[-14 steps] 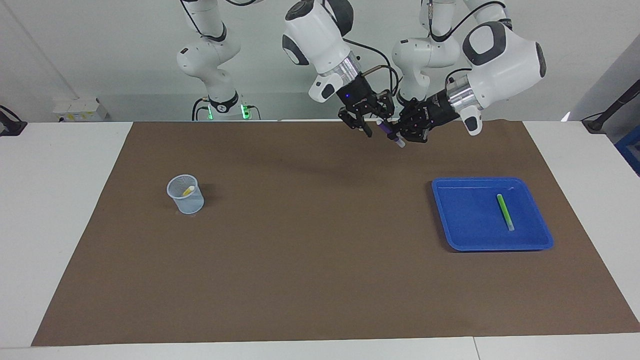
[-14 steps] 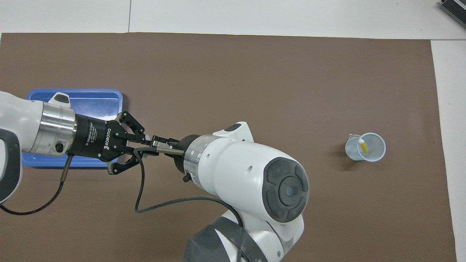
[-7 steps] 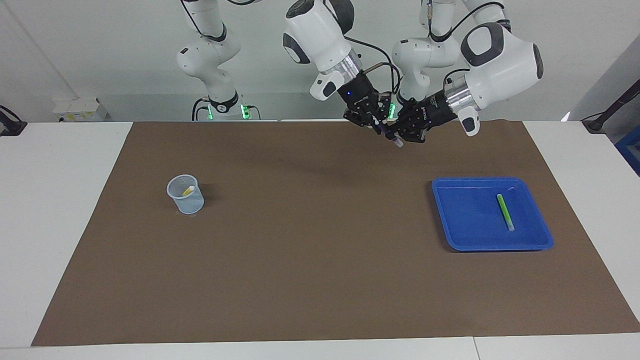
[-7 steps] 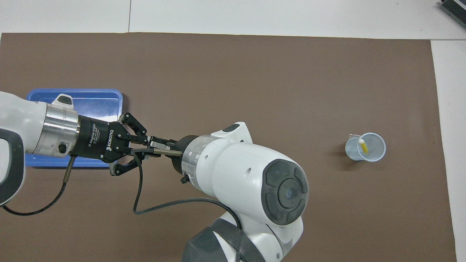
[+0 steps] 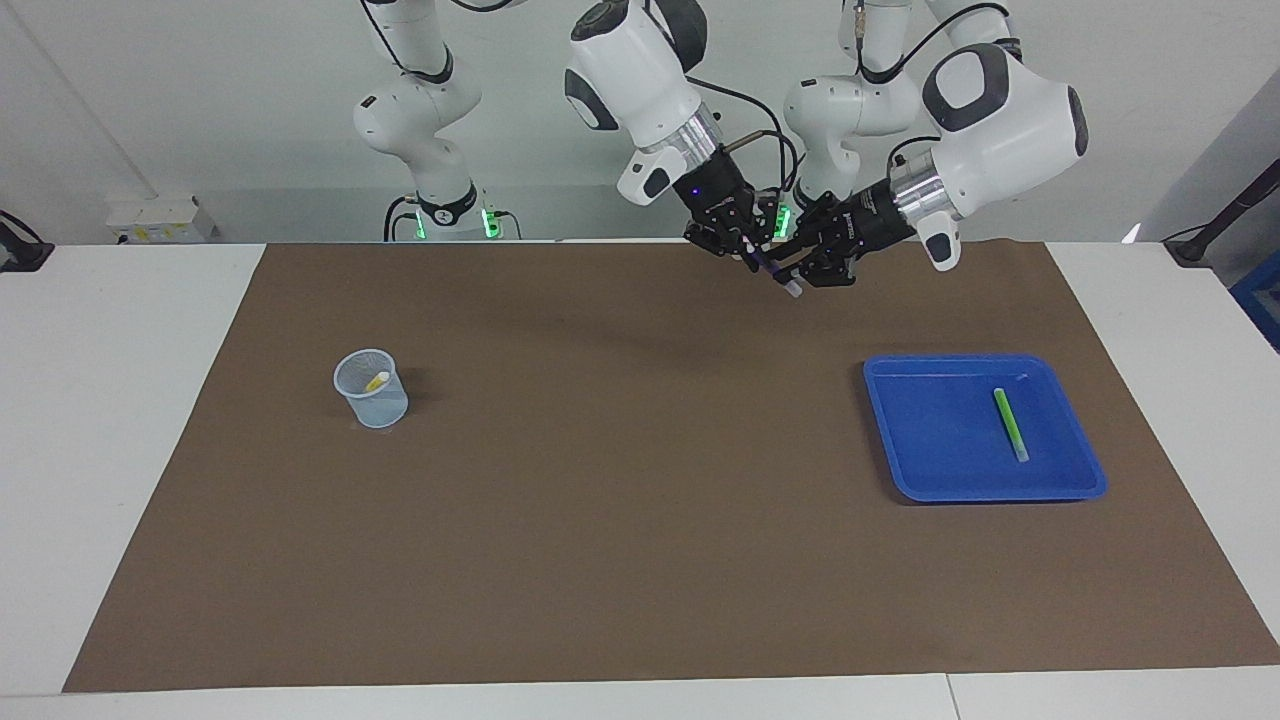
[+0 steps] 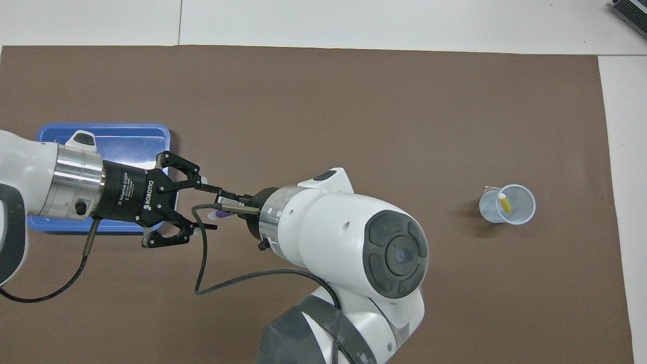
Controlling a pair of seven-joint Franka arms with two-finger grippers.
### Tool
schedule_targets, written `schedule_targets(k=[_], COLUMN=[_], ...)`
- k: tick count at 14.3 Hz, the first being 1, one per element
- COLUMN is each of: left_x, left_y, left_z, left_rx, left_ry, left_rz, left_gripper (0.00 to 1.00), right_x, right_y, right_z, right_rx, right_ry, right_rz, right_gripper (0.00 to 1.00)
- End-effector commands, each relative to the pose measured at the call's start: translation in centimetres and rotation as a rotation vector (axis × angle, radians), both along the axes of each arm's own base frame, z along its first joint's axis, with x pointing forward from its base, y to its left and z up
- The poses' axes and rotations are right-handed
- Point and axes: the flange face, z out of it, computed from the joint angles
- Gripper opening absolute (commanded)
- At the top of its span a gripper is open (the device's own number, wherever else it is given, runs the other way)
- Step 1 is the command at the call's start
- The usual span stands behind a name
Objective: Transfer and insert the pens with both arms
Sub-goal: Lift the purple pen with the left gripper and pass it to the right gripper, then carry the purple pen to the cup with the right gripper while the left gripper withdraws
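Observation:
The purple pen (image 5: 778, 275) hangs slantwise in the air over the mat, well in from its edges, pale cap end down. My right gripper (image 5: 752, 252) is shut on its upper part. My left gripper (image 5: 806, 266) stands beside the pen with its fingers (image 6: 202, 184) spread open around the cap end (image 6: 221, 215), not clamping it. The green pen (image 5: 1010, 424) lies in the blue tray (image 5: 935, 460) toward the left arm's end. The yellow pen (image 5: 377, 381) leans inside the clear cup (image 5: 378, 410) toward the right arm's end. In the overhead view the left arm hides the green pen.
A brown mat (image 5: 620, 500) covers the table, with white table surface around it. The lower parts of my two white arms (image 5: 420, 110) stand at the robots' end. In the overhead view the cup (image 6: 528, 212) holds the yellow pen (image 6: 504, 203), and the tray (image 6: 126, 136) is partly covered.
My right gripper closed on the purple pen that the left gripper held. The left gripper's fingers have now spread open, letting the pen go.

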Motion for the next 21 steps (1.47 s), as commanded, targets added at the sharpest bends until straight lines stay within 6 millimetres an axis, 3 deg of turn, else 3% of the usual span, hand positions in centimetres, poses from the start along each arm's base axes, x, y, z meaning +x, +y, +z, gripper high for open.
schedule_targets(k=[1, 5, 8, 11, 14, 16, 18, 21], left_x=[-0.9, -1.1, -1.5, -1.9, -2.1, -2.1, -1.6, -0.1], left_y=[0.5, 3.5, 6.4, 10.3, 15.5, 18.5, 20.3, 22.8], left_z=[0.5, -0.6, -1.7, -2.8, -3.2, -3.4, -3.8, -5.4], left_rx=[-0.014, 0.026, 0.12, 0.206, 0.256, 0.293, 0.346, 0.395], left_ry=[-0.067, -0.178, -0.268, -0.401, -0.501, -0.578, -0.64, -0.69], left_rz=[-0.035, -0.137, -0.311, -0.551, -0.774, -0.942, -1.138, -1.26], left_gripper=[1.0, 1.0, 1.0, 1.0, 1.0, 1.0, 1.0, 1.0], right_x=[1.4, 2.8, 4.4, 7.1, 8.0, 6.8, 6.1, 6.5], right_y=[-3.4, -10.7, -17.7, -26.2, -32.7, -34.2, -35.0, -36.6], right_z=[-1.0, -0.7, -1.2, -2.0, -3.6, -5.4, -5.6, -5.8], right_rx=[-0.103, -0.325, -0.464, -0.552, -0.662, -0.688, -0.7, -0.74], right_ry=[0.0, 0.018, 0.043, 0.03, 0.004, 0.029, 0.059, 0.041], right_rz=[0.12, 0.342, 0.51, 0.651, 0.885, 0.973, 1.041, 1.104], right_gripper=[0.03, 0.03, 0.03, 0.03, 0.03, 0.0, 0.0, 0.0])
